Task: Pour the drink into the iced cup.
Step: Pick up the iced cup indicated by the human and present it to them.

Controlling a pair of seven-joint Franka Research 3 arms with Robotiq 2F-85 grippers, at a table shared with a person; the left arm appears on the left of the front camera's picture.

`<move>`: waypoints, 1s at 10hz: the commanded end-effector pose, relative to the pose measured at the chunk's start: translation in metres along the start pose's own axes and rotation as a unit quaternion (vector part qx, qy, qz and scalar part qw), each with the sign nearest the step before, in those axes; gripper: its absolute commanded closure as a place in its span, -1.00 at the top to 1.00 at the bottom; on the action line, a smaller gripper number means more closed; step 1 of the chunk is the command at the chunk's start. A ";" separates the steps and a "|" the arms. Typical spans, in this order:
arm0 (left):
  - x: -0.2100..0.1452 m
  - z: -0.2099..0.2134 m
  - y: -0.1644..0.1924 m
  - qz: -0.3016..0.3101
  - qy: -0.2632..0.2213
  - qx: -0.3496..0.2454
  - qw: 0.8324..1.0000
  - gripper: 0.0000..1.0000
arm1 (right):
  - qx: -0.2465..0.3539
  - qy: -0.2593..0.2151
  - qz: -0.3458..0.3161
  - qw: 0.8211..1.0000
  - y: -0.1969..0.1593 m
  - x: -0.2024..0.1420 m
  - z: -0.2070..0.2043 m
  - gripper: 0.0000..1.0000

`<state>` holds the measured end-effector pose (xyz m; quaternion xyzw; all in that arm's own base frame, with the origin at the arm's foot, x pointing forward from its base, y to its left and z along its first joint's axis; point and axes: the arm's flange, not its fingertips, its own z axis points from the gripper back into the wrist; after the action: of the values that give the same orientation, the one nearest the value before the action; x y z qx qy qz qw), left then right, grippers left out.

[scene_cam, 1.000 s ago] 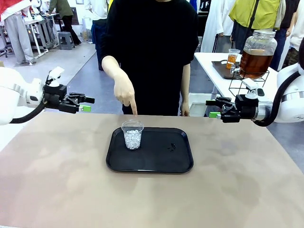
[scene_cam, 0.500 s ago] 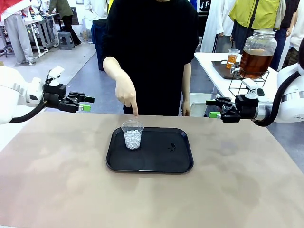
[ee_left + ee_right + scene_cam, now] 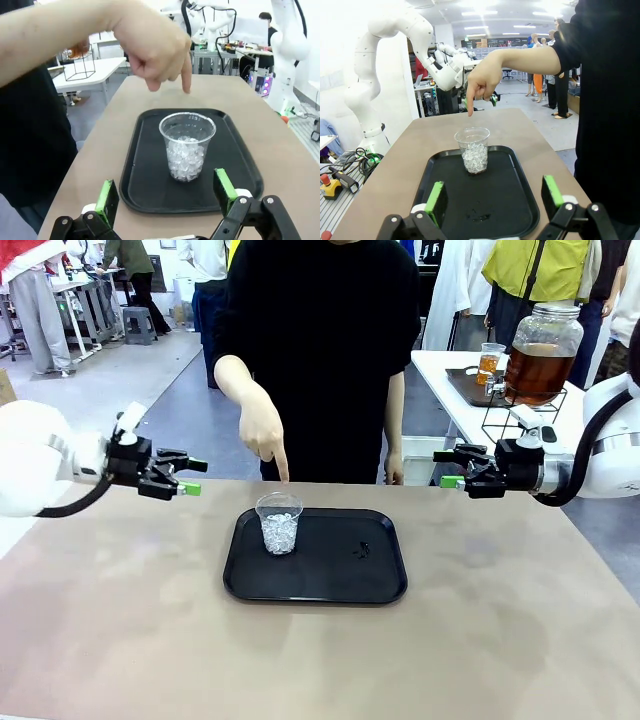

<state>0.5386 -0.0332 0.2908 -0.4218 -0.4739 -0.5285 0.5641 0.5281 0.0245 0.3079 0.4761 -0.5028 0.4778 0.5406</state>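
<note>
The drink [image 3: 535, 378], an amber-brown liquid, fills the lower part of a lidded glass jar [image 3: 548, 325]. The jar stands on a black wire stand [image 3: 497, 422] on a white side table [image 3: 437, 368], behind the right arm and well apart from the work table [image 3: 120, 640]. A small clear cup [image 3: 489, 362] of the same liquid stands near the jar. A person in a black top [image 3: 320, 340] stands at the work table's far edge. One hand [image 3: 262, 432] points its index finger down just above the iced cup [image 3: 279, 523]. A black tray [image 3: 330, 588] lies at the table's middle. The left gripper [image 3: 195, 477] hovers over the far left of the table, its jaws spread wide and empty, aimed at the cup. The right gripper [image 3: 443, 468] hangs at the far right, jaws fully apart and holding nothing. The iced cup, clear and upright, stands on the tray's left part, roughly half full of ice.
</note>
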 end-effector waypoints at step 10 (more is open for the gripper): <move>-0.044 -0.083 -0.009 0.006 -0.031 -0.019 0.999 1.00 | 0.001 0.000 0.002 1.000 -0.004 0.003 0.000 1.00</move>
<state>0.5371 -0.1010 0.2356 -0.4570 -0.4646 -0.5224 0.5499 0.5282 0.0245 0.3079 0.4761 -0.5028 0.4778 0.5406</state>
